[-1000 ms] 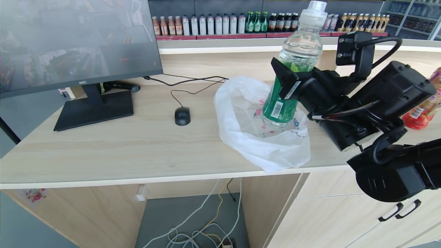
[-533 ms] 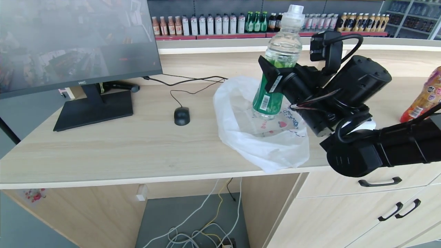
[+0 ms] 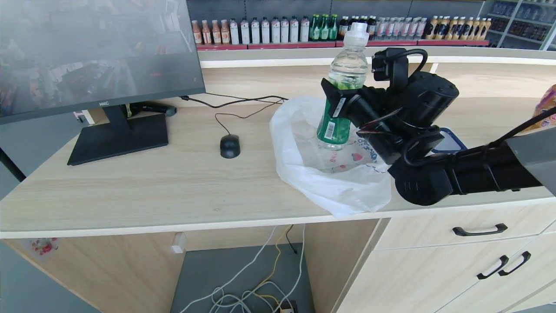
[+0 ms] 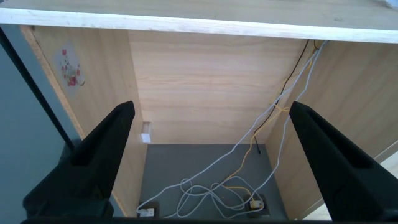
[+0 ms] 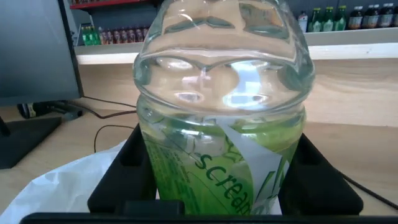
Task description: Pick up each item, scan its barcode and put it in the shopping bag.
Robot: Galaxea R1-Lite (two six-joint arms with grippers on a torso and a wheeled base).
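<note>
Green-labelled bottle [image 3: 333, 126] is upright, clamped in my right gripper [image 3: 343, 102], over the open mouth of the shopping bag [image 3: 330, 187] on the counter [image 3: 173, 182]. Base contact with the bag cannot be confirmed. Judgement: bagging is in hand and release is not yet done; an orange bottle [image 3: 548, 104] at far right remains. The head view shows the barcode [image 3: 331, 128]. The left wrist view shows my left gripper [image 4: 214, 158] spread wide and empty below the counter.
</note>
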